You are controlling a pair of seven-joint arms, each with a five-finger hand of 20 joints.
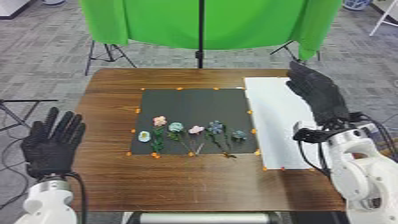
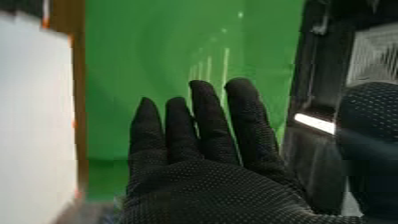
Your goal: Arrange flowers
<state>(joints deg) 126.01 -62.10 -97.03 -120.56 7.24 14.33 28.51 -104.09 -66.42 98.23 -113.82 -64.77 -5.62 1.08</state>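
Note:
In the head view my left hand [image 1: 51, 145] is at the table's left edge, fingers straight and spread, holding nothing. My right hand [image 1: 318, 92] is over the right side of the white sheet, open and away from the flowers. On the dark mat's lower part lie a pink flower [image 1: 160, 121], a pale blue-green flower [image 1: 176, 127], another pink flower [image 1: 196, 129], a blue flower [image 1: 215, 127] and a small bluish flower [image 1: 239, 135], stems toward the robot. A white oval piece [image 1: 144, 136] lies left of them. In the right wrist view my right hand [image 2: 222, 192] has straight fingers and empty palm.
The dark mat [image 1: 195, 102] has orange tape marks round its edge. The white sheet [image 1: 271, 110] lies directly to its right on the brown table [image 1: 204, 185]. Behind the table's far edge hangs a green cloth [image 1: 253, 25] on a stand.

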